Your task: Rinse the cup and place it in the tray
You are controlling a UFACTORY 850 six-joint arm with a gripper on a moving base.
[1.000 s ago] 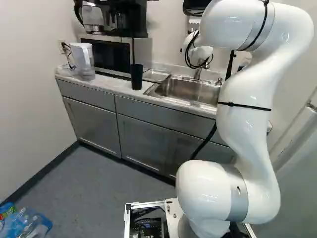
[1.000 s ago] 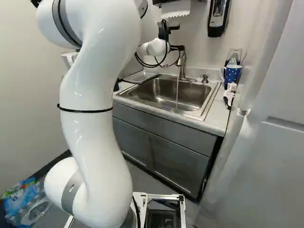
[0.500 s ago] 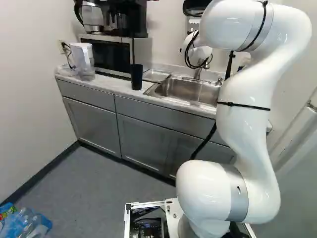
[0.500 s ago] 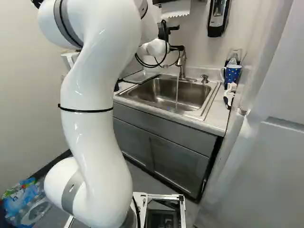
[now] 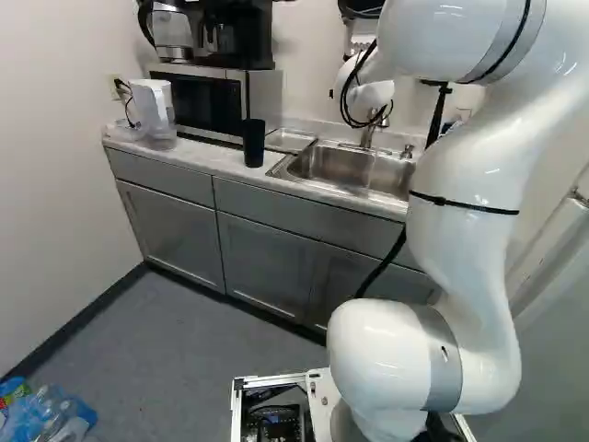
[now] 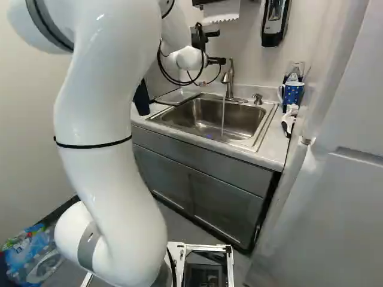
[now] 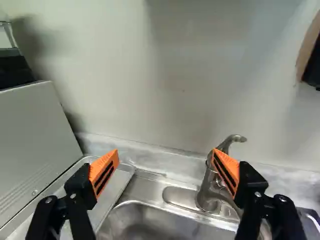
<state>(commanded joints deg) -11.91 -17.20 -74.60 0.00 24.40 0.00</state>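
steel faucet [image 6: 229,82] near wide-spread gripper [image 6: 219,61]

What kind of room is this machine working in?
Probably a small kitchen or office break room: a metal sink with running water, a microwave on the counter, and a coffee maker above it.

Black cup [image 5: 254,145] with inside unclear, coffee maker [image 5: 244,37] cut off above
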